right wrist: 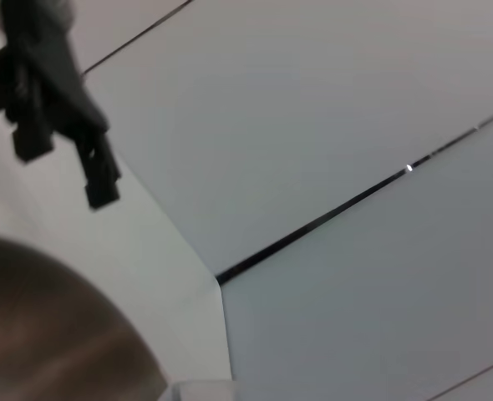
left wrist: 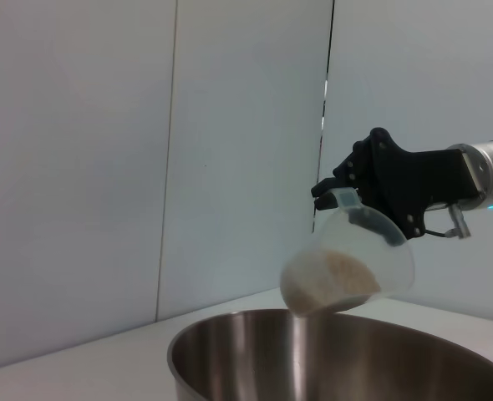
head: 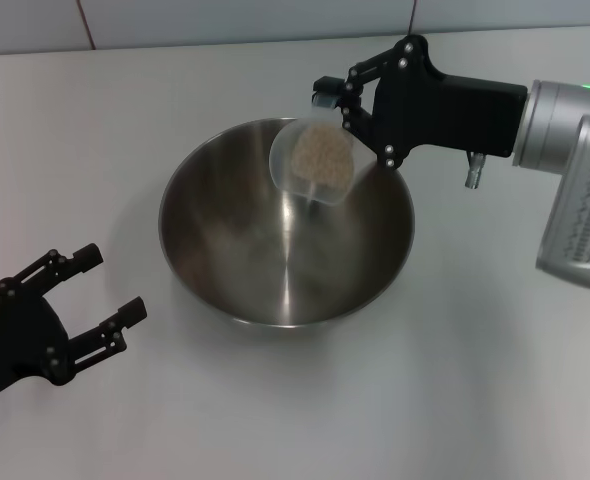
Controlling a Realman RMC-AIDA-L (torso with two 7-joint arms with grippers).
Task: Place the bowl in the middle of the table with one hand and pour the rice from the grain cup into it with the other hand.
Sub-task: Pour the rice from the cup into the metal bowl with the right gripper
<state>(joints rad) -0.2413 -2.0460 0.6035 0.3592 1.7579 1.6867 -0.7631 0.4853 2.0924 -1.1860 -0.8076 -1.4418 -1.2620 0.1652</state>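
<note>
You can see the small clear plastic grain cup tipped on its side above the big round shiny steel bowl, over the part of the bowl nearest the far edge of the table. The little cream rice grains sit in a pile inside the cup, close to its mouth. Your right gripper is squeezed tight on the cup, reaching in from the right edge. The bowl sits near the middle of the plain white table. Your left gripper has its fingers spread apart, holds nothing, and waits near the front left corner, just beside the bowl.
</note>
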